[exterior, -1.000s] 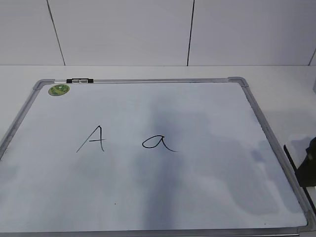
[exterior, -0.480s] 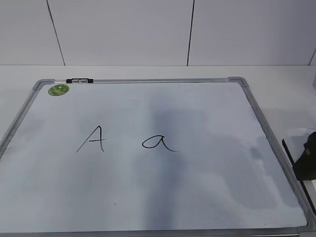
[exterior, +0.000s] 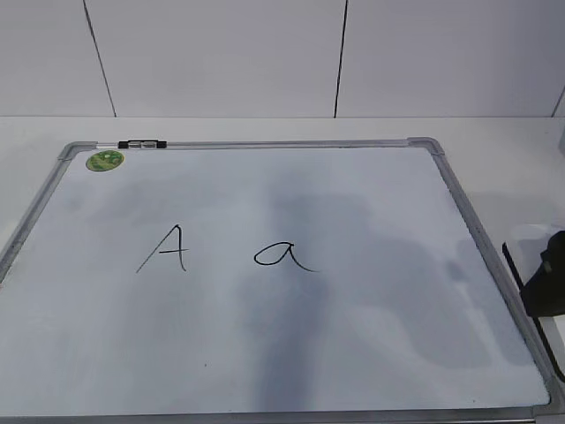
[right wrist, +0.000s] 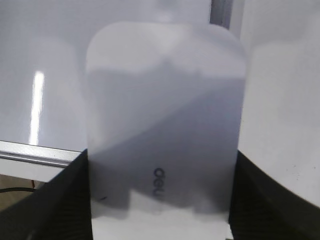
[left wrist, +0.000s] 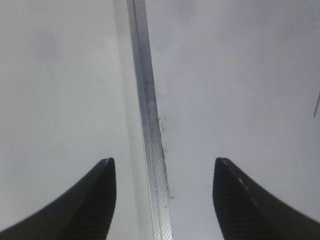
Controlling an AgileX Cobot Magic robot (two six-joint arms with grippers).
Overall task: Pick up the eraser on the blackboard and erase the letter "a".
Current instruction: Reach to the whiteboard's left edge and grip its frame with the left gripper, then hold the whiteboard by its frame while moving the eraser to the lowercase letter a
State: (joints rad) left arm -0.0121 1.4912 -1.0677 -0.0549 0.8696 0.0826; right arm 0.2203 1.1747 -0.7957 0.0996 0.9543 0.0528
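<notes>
while two letters mark one blackboard (exterior: 265, 353), the right gripper (right wrist: 160, 200) clamps one eraser (right wrist: 165, 115); the left gripper (left wrist: 164, 172) gapes.

**A bare test bench in a lab**

I'm looking at a plain white tabletop (exterior: 521, 168) backed by white wall panels (exterior: 221, 53) with dark seams. A framed blackboard (exterior: 459, 203) lies flat just beside my right hand (exterior: 546, 287). Nothing homely, only staged props.
</notes>
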